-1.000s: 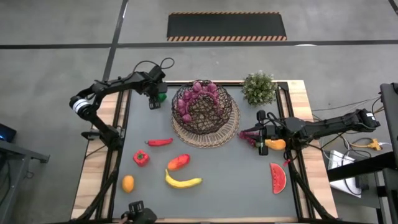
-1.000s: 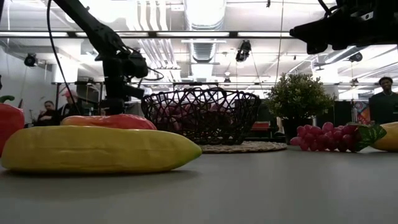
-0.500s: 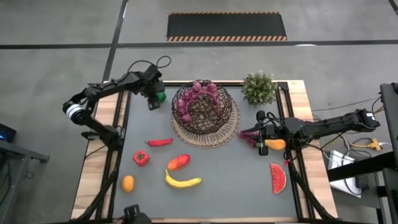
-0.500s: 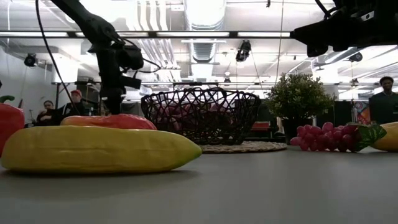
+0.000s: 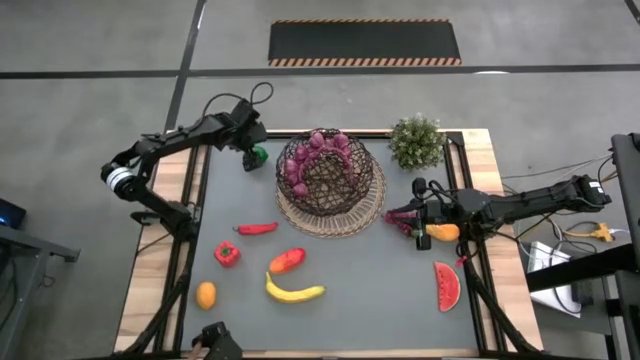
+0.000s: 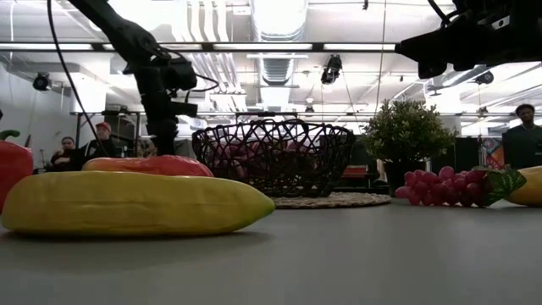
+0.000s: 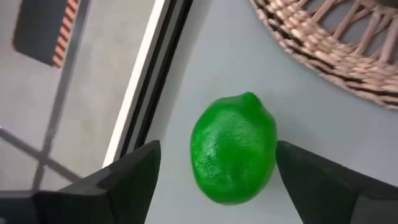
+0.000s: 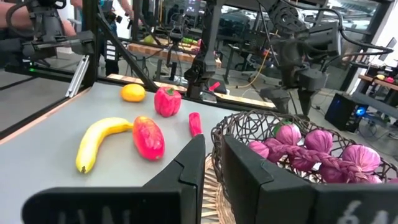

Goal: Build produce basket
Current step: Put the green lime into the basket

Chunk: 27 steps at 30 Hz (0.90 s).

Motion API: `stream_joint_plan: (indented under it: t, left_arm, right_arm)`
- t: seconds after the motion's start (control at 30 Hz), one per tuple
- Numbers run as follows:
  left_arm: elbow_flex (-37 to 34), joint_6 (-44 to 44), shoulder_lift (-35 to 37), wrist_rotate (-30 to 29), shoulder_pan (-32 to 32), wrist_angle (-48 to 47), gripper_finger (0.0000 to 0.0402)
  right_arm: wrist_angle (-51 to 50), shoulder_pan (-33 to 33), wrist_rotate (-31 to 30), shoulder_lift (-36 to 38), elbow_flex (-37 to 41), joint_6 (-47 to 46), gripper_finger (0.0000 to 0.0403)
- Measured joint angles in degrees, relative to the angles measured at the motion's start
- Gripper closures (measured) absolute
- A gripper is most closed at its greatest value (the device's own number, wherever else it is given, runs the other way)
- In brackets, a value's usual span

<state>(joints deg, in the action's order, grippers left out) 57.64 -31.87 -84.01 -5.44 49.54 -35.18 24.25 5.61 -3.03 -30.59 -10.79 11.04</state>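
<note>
Left gripper [image 5: 250, 152] hangs over the table's far left corner with its fingers [image 7: 127, 180] spread wide on either side of the green lime [image 7: 233, 148]; the wrist view shows a clear gap on one side, so nothing is clamped. The lime sits on the grey table [image 5: 350, 300] just beside the edge of the woven mat [image 7: 323, 50], of which only a corner shows there. From above, the lime is mostly covered by the gripper, a green sliver peeking out.

Going near to far in the low view: the yellow banana [image 6: 127, 203] fills the foreground and hides most of the red-orange fruit [image 6: 148, 165] behind it; a red pepper [image 6: 13, 165] is cut off at the frame's edge. A grape bunch [image 6: 445, 188] and an orange piece [image 6: 532, 186], also cut off, lie to the other side. Behind them stands the basket [image 6: 275, 157] on its mat, purple bulbs [image 5: 318, 143] dimly visible through the wire. The potted plant [image 6: 406, 131] stands farther back.

Right gripper [image 5: 392, 214] rests near the mat's right edge with its fingers [image 8: 186, 171] close together, holding nothing that can be made out. The watermelon slice [image 5: 448, 285], small orange [image 5: 205, 294] and long red pepper [image 5: 257, 228] lie loose on the table.
</note>
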Motion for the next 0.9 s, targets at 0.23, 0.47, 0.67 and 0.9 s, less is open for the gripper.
stream_joint_plan:
  t: [0.23, 0.47, 0.67, 0.9]
  left_arm:
    - [-2.31, -0.36, 0.00, 1.45, 0.39, 2.37, 0.0101]
    - [-10.02, -0.44, -0.24, 1.21, 0.39, 12.10, 0.0101]
    - [-13.03, -0.47, -0.04, 0.19, 0.37, 16.13, 0.0109]
    - [-13.10, -0.38, -0.04, -0.85, 0.34, 15.82, 0.0173]
  right_arm:
    - [-0.07, 0.00, 0.00, 0.00, 0.00, -0.75, 0.0360]
    - [-0.36, 0.00, 0.00, 0.00, 0.00, -0.71, 0.0360]
    - [-0.37, 0.00, 0.00, 0.00, 0.00, -0.65, 0.0360]
    - [-0.35, 0.00, 0.00, 0.00, 0.00, -1.20, 0.0360]
